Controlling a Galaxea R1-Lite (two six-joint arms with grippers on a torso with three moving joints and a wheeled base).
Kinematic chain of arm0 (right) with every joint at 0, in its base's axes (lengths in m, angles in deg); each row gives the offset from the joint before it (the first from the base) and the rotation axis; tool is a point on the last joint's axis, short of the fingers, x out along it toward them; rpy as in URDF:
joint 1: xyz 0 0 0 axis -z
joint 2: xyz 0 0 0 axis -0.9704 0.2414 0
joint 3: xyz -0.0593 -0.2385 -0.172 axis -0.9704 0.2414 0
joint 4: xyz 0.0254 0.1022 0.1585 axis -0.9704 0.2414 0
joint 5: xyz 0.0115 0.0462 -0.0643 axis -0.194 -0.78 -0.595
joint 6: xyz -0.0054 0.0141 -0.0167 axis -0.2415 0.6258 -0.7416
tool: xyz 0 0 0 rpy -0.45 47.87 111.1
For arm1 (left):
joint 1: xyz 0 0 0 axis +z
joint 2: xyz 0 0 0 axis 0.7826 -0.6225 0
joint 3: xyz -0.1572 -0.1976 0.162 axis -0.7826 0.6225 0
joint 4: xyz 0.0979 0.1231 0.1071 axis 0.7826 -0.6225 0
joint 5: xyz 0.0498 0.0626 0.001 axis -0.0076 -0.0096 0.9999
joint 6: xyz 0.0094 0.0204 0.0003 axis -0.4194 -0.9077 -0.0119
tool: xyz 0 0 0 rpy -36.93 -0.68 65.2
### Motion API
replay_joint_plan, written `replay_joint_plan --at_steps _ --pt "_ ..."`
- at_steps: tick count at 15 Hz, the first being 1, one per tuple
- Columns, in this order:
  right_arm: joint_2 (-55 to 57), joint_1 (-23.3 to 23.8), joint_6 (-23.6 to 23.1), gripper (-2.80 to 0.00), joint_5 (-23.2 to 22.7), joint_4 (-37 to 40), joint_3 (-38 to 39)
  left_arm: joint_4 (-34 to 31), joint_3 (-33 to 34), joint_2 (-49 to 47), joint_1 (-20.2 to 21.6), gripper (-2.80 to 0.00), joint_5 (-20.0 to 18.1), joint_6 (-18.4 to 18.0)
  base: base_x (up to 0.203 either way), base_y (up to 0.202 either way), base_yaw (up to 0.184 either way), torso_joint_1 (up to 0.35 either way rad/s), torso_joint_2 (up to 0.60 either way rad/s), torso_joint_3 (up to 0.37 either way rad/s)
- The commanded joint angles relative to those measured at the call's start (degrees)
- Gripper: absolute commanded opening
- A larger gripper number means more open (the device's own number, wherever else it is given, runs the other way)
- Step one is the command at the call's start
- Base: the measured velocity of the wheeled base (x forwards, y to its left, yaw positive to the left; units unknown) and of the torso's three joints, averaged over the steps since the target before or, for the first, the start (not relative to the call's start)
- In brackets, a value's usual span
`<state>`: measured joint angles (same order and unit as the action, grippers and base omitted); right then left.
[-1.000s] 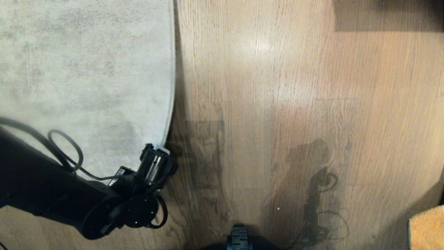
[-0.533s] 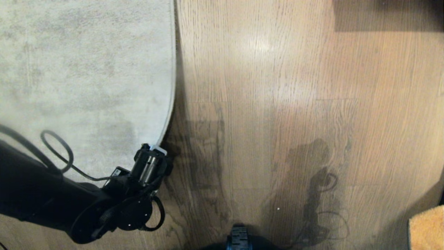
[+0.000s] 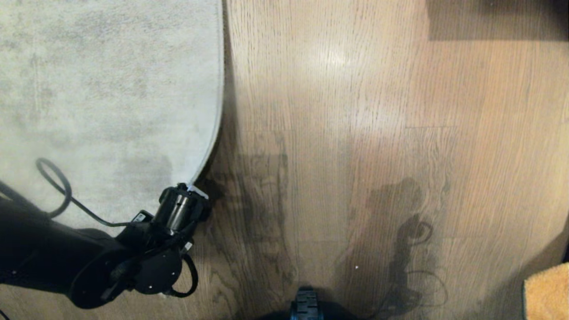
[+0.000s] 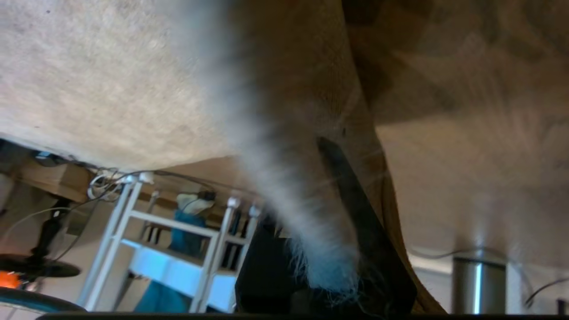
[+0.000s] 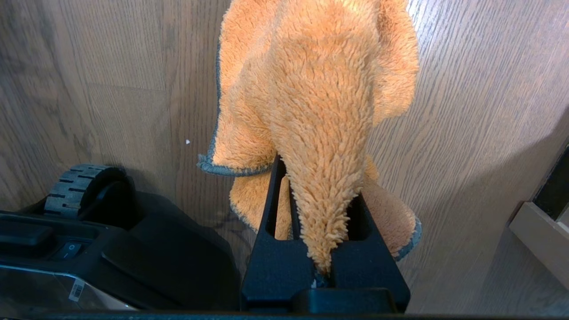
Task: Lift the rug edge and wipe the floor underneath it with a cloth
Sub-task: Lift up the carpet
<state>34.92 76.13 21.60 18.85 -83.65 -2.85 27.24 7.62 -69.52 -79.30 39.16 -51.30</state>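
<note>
The pale grey rug (image 3: 111,89) covers the left of the wood floor (image 3: 355,133). Its rug edge (image 3: 221,89) runs straight, then bows in near the corner, where my left gripper (image 3: 194,192) is shut on it. In the left wrist view the fuzzy rug edge (image 4: 284,186) sits pinched between the black fingers (image 4: 355,213), raised off the floor (image 4: 466,178), with its tan backing (image 4: 306,80) showing. My right gripper (image 5: 320,213) is shut on the orange cloth (image 5: 320,89), which hangs over bare floor (image 5: 111,66). The cloth (image 3: 546,293) shows at the head view's lower right corner.
My base and its wheel (image 3: 306,306) sit at the bottom middle, also in the right wrist view (image 5: 75,186). A dark shadowed block (image 3: 498,18) is at the far right. A white frame (image 4: 169,249) stands beyond the rug. A furniture corner (image 5: 542,231) is beside the cloth.
My left gripper has drawn leftward and back with the rug corner in it, so the edge near the corner bows further inward. The right arm and cloth have not moved.
</note>
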Motion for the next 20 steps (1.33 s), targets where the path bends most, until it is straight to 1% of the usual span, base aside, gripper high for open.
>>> replay_joint_plan --at_steps 1,2,4,5,7,9,10,11,12,14,16,17,18,20 --pt "0.1 0.0 -0.1 -2.8 -0.1 0.0 0.0 -4.6 -1.0 2.5 1.1 -2.8 -0.1 -0.1 0.0 0.0 0.0 0.0 0.0 0.0" --pt "0.1 0.0 -0.1 -2.8 -0.1 0.0 0.0 -6.3 -1.0 3.5 1.7 -2.8 -1.0 -0.1 0.0 0.0 0.0 0.0 0.0 0.0" --pt "0.1 0.0 -0.1 -2.8 -0.1 0.0 0.0 -8.6 -1.2 4.7 3.3 -2.8 -5.7 -0.4 0.0 0.0 0.0 0.0 0.0 0.0" --pt "0.1 0.0 -0.1 -2.8 -0.1 0.0 0.0 -8.9 -1.3 5.2 4.3 -2.8 -8.3 -1.1 0.0 0.0 0.0 0.0 0.0 0.0" --pt "0.1 0.0 -0.1 -2.8 -0.1 0.0 0.0 -8.6 -2.0 5.8 7.0 -2.8 -11.2 -5.2 0.0 0.0 0.0 0.0 0.0 0.0" --pt "0.1 0.0 -0.1 -2.8 -0.1 0.0 0.0 -8.5 -3.5 6.1 9.9 -2.8 -14.0 -11.1 0.0 0.0 0.0 0.0 0.0 0.0" --pt "0.1 0.0 -0.1 -2.8 -0.1 0.0 0.0 -8.4 -4.4 6.2 11.4 -2.8 -16.3 -13.7 0.0 0.0 0.0 0.0 0.0 0.0" --pt "0.1 0.0 -0.1 -2.8 -0.1 0.0 0.0 -8.3 -5.2 6.4 12.8 -2.8 -18.3 -15.4 0.0 0.0 0.0 0.0 0.0 0.0" --pt "0.1 0.0 -0.1 -2.8 -0.1 0.0 0.0 -7.0 -5.5 6.3 13.7 -2.8 -20.1 -17.0 0.0 0.0 0.0 0.0 0.0 0.0" --pt "0.1 0.0 -0.1 -2.8 -0.1 0.0 0.0 -0.3 -5.3 5.4 15.1 -2.8 -21.9 -20.3 0.0 0.0 0.0 0.0 0.0 0.0" --pt "0.1 0.0 -0.1 -2.8 -0.1 0.0 0.0 7.3 -5.2 4.3 16.7 -2.8 -23.2 -25.6 0.0 0.0 0.0 0.0 0.0 0.0" --pt "0.1 0.0 -0.1 -2.8 -0.1 0.0 0.0 9.9 -5.6 4.0 17.5 -2.8 -24.1 -28.1 0.0 0.0 0.0 0.0 0.0 0.0" --pt "0.1 0.0 -0.1 -2.8 -0.1 0.0 0.0 10.9 -6.6 4.0 18.1 -2.8 -25.1 -29.8 0.0 0.0 0.0 0.0 0.0 0.0" --pt "0.1 0.0 -0.1 -2.8 -0.1 0.0 0.0 11.9 -9.2 4.4 19.8 -2.8 -28.8 -34.2 0.0 0.0 0.0 0.0 0.0 0.0"
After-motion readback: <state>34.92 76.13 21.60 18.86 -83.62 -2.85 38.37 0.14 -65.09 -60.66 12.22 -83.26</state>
